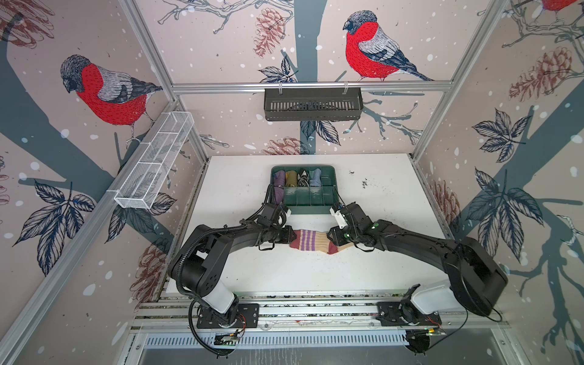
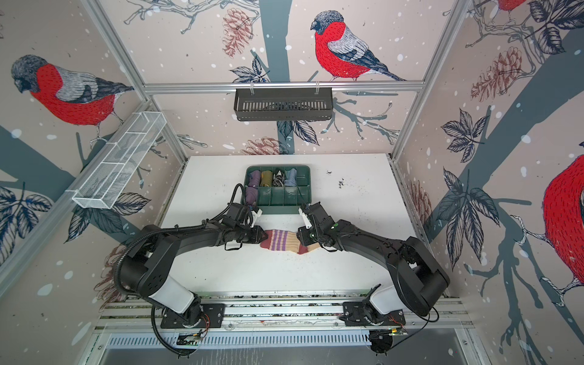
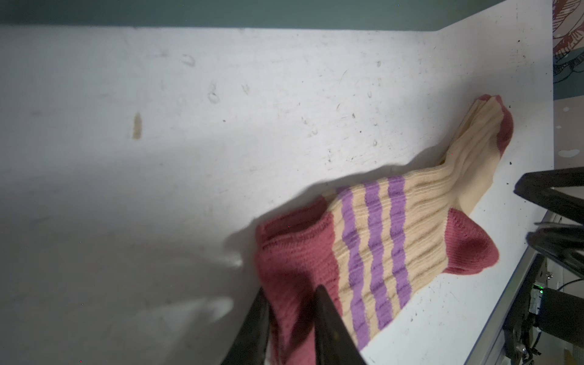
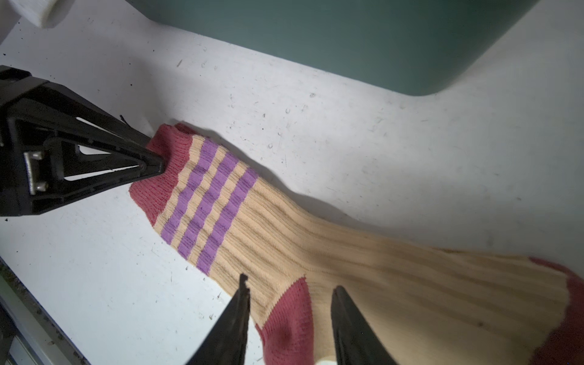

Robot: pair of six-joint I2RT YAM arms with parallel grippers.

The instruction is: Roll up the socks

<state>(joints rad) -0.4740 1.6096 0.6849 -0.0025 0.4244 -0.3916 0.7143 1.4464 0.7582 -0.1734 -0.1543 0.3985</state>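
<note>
So the left gripper [image 3: 290,288] is pinching the dark red cuff of the tan sock [image 1: 311,241], which is lying stretched across the white table [image 1: 316,271] just in front of the green tray [image 1: 303,209]. The right gripper [image 4: 290,282] is sitting with jaws apart, straddling the heel.

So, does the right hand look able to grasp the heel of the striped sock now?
Probably yes. The right hand is open just over the dark red heel of the striped sock, nothing between. The left hand pinches only the cuff, at the far end.
</note>
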